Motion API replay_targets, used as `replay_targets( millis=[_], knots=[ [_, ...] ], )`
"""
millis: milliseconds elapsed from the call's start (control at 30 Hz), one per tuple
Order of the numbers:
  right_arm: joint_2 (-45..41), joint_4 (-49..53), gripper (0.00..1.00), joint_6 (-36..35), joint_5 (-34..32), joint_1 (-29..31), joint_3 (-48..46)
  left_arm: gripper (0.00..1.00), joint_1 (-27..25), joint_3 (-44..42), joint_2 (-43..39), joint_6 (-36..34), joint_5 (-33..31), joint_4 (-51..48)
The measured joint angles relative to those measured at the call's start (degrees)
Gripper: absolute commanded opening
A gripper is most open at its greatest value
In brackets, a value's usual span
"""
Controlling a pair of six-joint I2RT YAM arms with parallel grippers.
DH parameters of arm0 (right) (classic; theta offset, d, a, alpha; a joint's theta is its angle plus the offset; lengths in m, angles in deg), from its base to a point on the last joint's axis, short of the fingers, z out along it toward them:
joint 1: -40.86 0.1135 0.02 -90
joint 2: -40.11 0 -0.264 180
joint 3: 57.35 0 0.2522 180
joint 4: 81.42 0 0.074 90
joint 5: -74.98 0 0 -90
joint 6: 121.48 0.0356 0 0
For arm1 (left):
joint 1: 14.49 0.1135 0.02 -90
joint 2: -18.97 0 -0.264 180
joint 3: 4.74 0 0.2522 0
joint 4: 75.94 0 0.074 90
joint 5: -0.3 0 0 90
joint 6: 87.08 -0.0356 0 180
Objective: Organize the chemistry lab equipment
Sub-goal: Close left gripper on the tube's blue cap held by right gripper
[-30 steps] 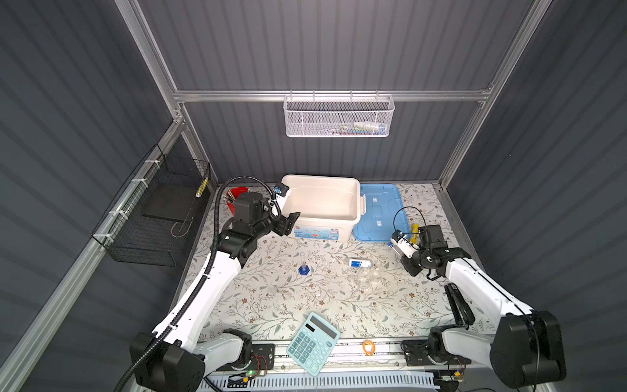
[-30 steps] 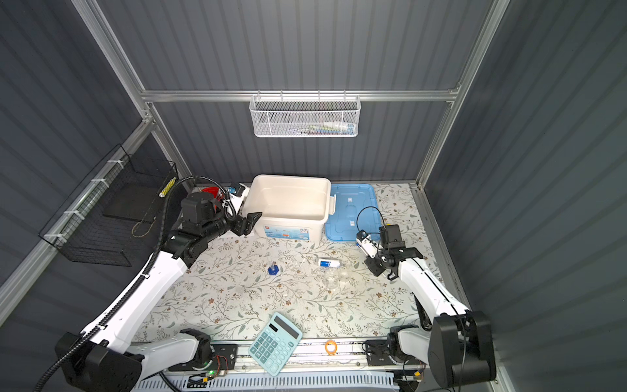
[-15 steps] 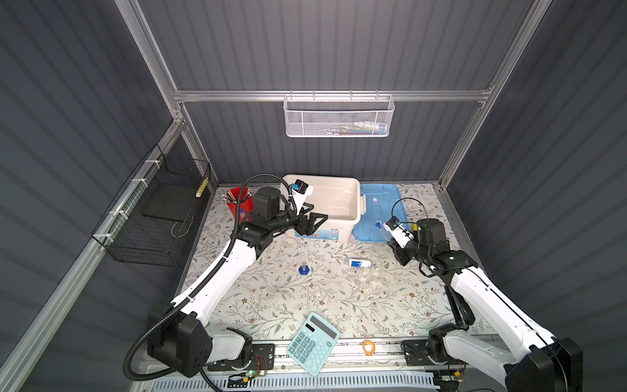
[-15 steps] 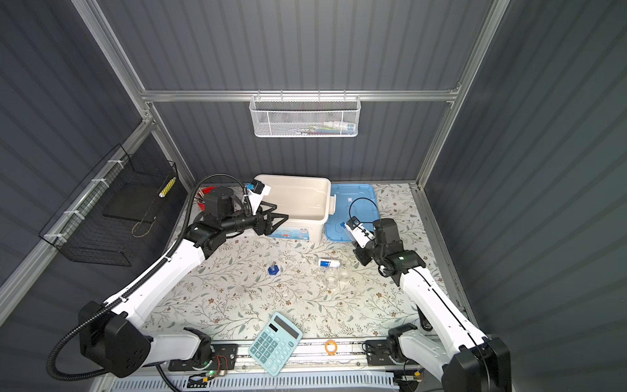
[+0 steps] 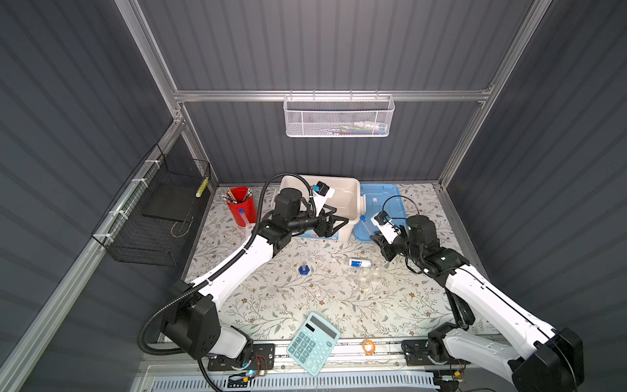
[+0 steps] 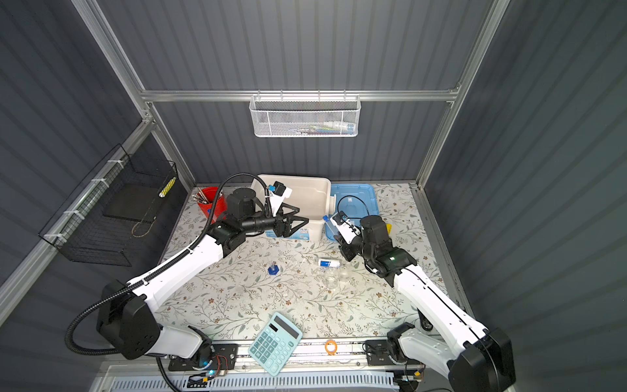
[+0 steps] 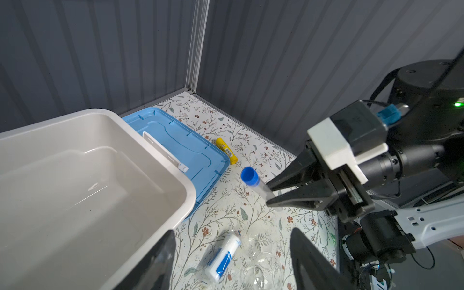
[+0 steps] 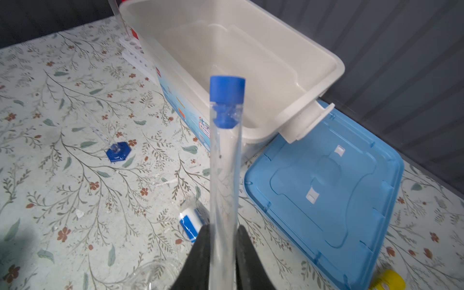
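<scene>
Red cup [image 5: 237, 213] of pens [image 5: 237, 195]; white rack [image 8: 134, 54] with one tube [image 8: 118, 20].

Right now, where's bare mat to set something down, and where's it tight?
Open: the mat between the calculator and the blue-footed cylinder, and the front mat between calculator and right arm. The white bin has a bare floor too. Crowded: around the labelled flask and clear glassware, near the right gripper.
</scene>
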State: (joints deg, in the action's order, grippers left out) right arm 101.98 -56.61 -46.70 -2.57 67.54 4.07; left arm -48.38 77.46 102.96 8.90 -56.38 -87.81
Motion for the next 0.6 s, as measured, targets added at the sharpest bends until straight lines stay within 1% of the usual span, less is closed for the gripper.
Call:
replay_targets(
  millis=[167, 333, 433, 600],
  knots=[
    [0.98, -3.19, 0.2, 1.64, 1.36, 2.16, 0.0, 0.65, -0.94, 0.33, 1.33, 0.9, 0.83, 1.33],
    [2.08, -4.63, 0.2, 2.21, 1.88, 3.26, 0.04, 0.58, -0.98, 0.74, 1.33, 1.4, 1.31, 2.47],
    [3.8, -5.99, 0.2, 2.49, 2.21, 3.91, 0.37, 0.56, -1.07, 0.83, 1.33, 1.4, 1.38, 2.73],
    [5.27, -6.95, 0.2, 2.82, 2.64, 5.01, 0.39, 0.54, -1.07, 0.85, 1.33, 1.36, 1.4, 2.91]
  ],
)
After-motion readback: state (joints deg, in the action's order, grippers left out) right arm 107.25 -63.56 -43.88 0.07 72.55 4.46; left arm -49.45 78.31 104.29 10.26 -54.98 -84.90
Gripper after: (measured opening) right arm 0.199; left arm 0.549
